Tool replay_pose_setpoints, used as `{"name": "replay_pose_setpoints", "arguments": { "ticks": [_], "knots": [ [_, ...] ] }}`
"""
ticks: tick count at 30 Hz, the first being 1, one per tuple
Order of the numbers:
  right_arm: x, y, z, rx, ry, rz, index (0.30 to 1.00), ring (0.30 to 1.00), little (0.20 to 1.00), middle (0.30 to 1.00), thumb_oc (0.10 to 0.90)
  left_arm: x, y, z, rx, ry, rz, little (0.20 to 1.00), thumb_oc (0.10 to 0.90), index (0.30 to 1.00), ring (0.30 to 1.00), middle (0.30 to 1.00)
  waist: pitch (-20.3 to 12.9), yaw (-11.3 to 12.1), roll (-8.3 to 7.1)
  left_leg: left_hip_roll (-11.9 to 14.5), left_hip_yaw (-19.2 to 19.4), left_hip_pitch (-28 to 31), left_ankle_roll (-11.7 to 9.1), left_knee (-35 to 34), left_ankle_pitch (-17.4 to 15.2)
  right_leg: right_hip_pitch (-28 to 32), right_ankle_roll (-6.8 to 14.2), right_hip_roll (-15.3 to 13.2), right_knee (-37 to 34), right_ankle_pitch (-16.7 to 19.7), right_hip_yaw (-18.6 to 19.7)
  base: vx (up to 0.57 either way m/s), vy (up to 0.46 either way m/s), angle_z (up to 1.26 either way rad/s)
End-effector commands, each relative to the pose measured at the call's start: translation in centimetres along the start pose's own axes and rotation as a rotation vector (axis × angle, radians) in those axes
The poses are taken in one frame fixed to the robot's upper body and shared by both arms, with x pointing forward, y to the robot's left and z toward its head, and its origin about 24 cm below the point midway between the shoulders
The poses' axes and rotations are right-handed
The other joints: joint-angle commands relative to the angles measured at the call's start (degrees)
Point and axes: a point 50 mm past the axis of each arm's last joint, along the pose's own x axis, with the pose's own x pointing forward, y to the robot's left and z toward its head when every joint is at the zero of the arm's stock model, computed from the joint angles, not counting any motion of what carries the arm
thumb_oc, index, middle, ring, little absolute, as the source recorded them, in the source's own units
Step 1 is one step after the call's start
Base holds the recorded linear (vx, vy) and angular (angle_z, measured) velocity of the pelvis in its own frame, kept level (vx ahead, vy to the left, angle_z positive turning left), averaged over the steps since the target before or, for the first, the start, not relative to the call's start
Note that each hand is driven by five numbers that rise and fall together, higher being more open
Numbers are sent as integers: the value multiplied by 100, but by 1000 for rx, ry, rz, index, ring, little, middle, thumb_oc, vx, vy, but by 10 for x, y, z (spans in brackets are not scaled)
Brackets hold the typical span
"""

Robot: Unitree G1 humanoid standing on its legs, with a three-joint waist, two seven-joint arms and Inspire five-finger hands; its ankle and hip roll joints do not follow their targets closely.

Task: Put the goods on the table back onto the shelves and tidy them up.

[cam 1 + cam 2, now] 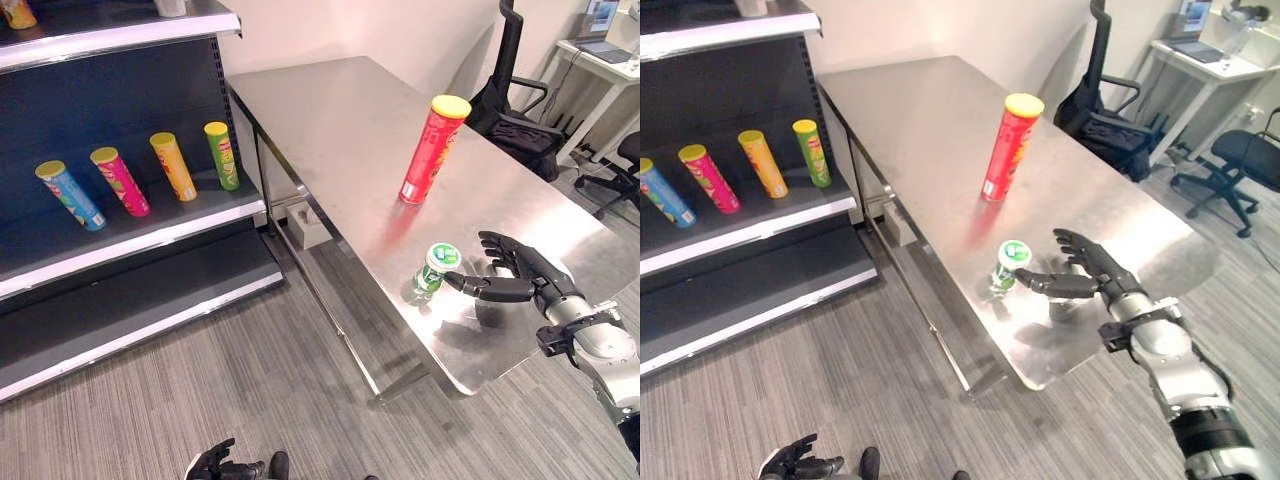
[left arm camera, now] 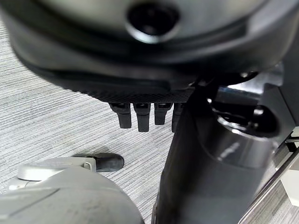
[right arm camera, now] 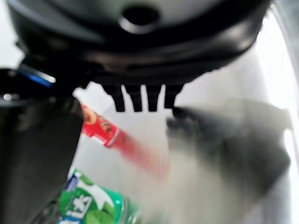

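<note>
A small green tub (image 1: 436,268) with a white-rimmed lid stands near the front edge of the steel table (image 1: 330,130). My right hand (image 1: 525,270) is open just to its right, thumb stretched toward the tub and about touching it, fingers spread over the tabletop. The right wrist view has the tub (image 3: 93,207) beside the thumb and the red can (image 3: 105,133) beyond. That tall red can (image 1: 430,150) with a yellow lid stands upright mid-table. My left hand (image 1: 222,465) hangs low over the floor, fingers (image 2: 140,116) relaxed and holding nothing.
A dark shelf unit (image 1: 130,235) stands at the left; its middle board carries a blue (image 1: 70,196), a pink (image 1: 120,182), an orange (image 1: 173,167) and a green can (image 1: 222,156), all standing upright. Office chairs (image 1: 515,110) and a desk (image 1: 605,55) stand behind the table.
</note>
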Motion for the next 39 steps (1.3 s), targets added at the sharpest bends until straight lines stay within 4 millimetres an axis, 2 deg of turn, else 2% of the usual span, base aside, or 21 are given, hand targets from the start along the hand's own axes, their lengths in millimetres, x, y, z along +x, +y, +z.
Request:
{"name": "replay_pose_setpoints", "arguments": {
  "ticks": [1, 10, 19, 20, 21, 22, 34, 38, 39],
  "knots": [
    [13, -13, 58, -147, -224, 31, 900, 900, 900, 900, 800, -1, 13, -3, 86, 12, 19, 900, 800, 900, 900, 900, -222, 296, -43, 289, 309, 220, -222, 58, -385, -205, 321, -253, 348, -54, 119, 0, 0, 0],
    [13, 2, 78, -262, -311, 101, 900, 900, 900, 900, 800, -1, 13, -1, 101, -2, 21, 900, 800, 900, 900, 900, -237, 313, -41, 316, 308, 255, -229, 58, -403, -177, 319, -252, 350, -77, 105, 2, -2, 0],
    [18, 7, 77, -289, -307, 94, 900, 900, 900, 900, 800, -1, 14, -2, 106, 3, 30, 900, 800, 900, 900, 900, -248, 349, -42, 341, 274, 279, -233, 58, -403, -143, 294, -230, 354, -109, 74, 2, -2, 1],
    [18, 7, 76, -293, -305, 94, 608, 608, 608, 608, 605, -1, 15, -2, 109, 4, 31, 900, 800, 900, 900, 900, -247, 349, -46, 344, 264, 280, -235, 58, -405, -137, 292, -229, 352, -114, 66, 0, 0, 0],
    [18, 6, 76, -297, -302, 90, 394, 394, 394, 394, 463, -1, 15, -3, 113, 9, 32, 900, 800, 900, 900, 900, -244, 349, -50, 344, 259, 281, -236, 58, -406, -131, 292, -231, 350, -117, 60, 0, 0, 0],
    [17, 6, 75, -294, -299, 87, 314, 314, 314, 314, 409, -2, 16, -4, 114, 12, 34, 900, 800, 900, 900, 900, -245, 349, -48, 345, 256, 280, -236, 58, -409, -128, 292, -230, 348, -119, 57, 10, -11, 5],
    [14, -5, 73, -292, -285, 42, 300, 300, 300, 300, 400, -3, 23, -10, 127, 39, 60, 900, 800, 900, 900, 900, -246, 325, -54, 376, 288, 364, -249, 58, -452, -93, 273, -191, 357, -158, 105, 2, -5, 2],
    [7, -16, 77, -307, -301, -10, 300, 300, 300, 300, 400, -3, 26, -6, 125, 22, 71, 900, 800, 900, 900, 900, -274, 272, -55, 435, 312, 426, -270, 58, -468, -75, 250, -144, 345, -190, 144, 9, -47, -2],
    [1, -22, 84, -317, -332, -30, 300, 300, 300, 300, 400, -3, 26, -3, 126, 11, 71, 900, 800, 900, 900, 900, -282, 241, -56, 472, 332, 445, -286, 58, -468, -63, 237, -110, 334, -213, 171, 9, -81, -4]
  ]
}}
